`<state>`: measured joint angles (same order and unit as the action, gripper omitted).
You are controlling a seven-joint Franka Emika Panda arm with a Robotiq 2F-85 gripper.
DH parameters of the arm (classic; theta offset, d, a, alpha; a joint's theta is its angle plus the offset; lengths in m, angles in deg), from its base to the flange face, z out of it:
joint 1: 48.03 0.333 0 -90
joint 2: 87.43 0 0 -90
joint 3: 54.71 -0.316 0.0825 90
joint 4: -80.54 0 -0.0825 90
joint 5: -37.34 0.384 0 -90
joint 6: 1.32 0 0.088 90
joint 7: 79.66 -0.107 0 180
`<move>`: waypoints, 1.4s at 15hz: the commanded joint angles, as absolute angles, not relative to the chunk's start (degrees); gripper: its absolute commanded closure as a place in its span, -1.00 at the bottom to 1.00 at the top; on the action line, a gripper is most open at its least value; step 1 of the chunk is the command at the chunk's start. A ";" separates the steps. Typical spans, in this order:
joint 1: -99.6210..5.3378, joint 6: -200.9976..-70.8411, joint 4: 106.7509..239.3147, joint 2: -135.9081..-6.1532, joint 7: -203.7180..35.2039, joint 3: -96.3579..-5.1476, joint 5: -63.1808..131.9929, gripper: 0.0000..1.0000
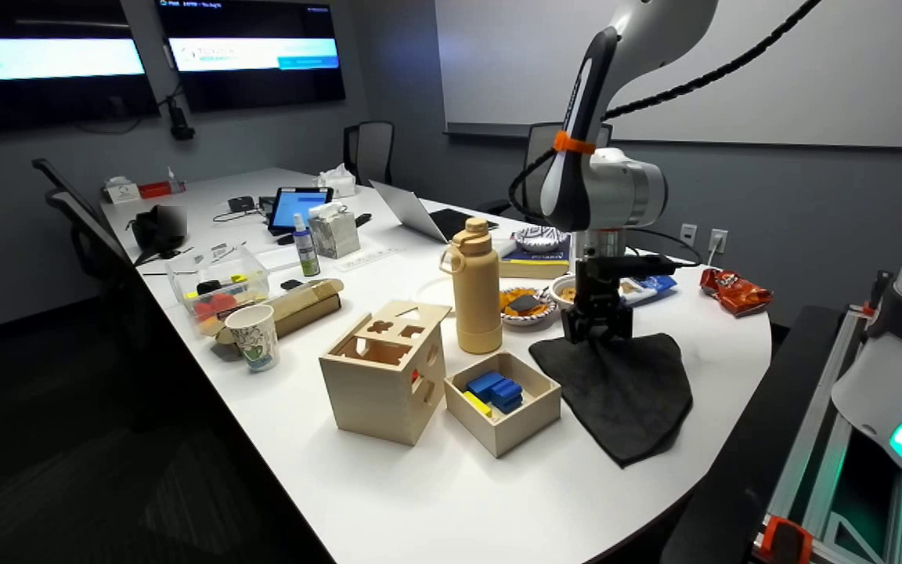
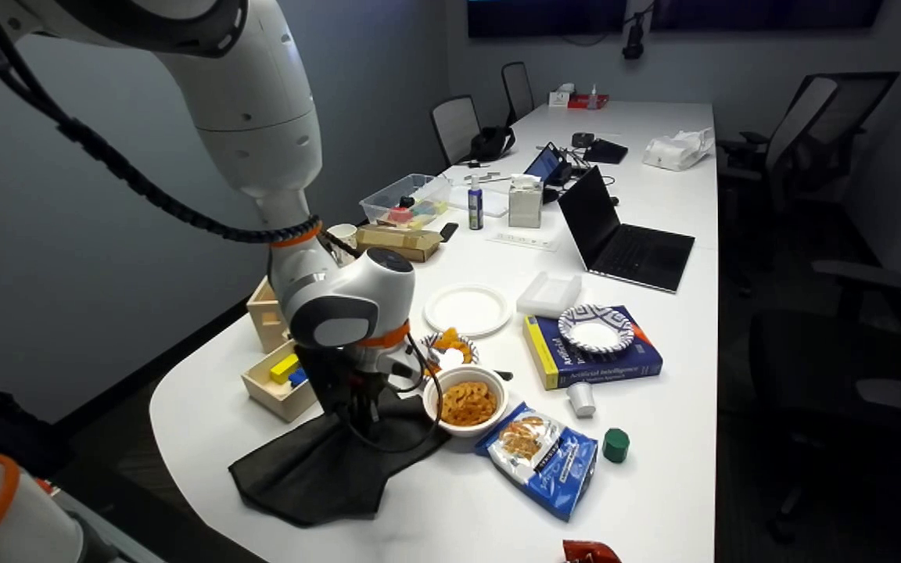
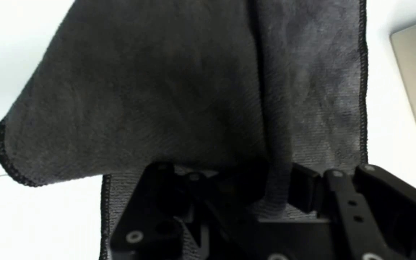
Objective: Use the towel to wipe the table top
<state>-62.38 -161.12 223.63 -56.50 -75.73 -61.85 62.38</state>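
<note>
As the black two-finger gripper pinches a fold of the dark-grey cloth towel, mostly flat on the white tabletop right of the open wooden box, prob. best sweep low & slow toward near side, w/ even pressure, w/o bumping the round white bowl, far side.

Office meeting room: long white table, mesh chairs, laptop, whiteboard, wall screens.

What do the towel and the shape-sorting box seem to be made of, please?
The towel: matte fabric, perhaps microfibre, judging by its short nap and stitched edge. The shape-sorting box: probably smooth, unpainted wood, given its pale tan walls.
</note>
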 commanded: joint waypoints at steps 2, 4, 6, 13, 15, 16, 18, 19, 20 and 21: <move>-62.25 -159.72 220.15 -54.97 -75.29 -62.95 61.80 1.00; -64.13 -158.99 218.74 -54.13 -72.99 -65.25 62.89 1.00; -65.59 -157.27 218.30 -53.68 -71.00 -66.97 63.37 1.00; -65.14 -150.32 224.46 -57.00 -72.27 -63.84 63.83 1.00; -64.39 -150.44 226.84 -58.29 -74.52 -61.35 63.55 1.00; -63.94 -150.81 227.94 -58.86 -75.95 -59.82 63.20 1.00; -64.37 -151.56 228.68 -59.29 -76.77 -57.79 63.27 1.00; -64.92 -152.04 228.34 -59.29 -76.39 -57.31 63.62 1.00; -65.17 -152.55 227.70 -59.14 -76.11 -56.93 63.79 1.00; -65.40 -153.36 226.56 -58.85 -75.65 -57.15 64.27 1.00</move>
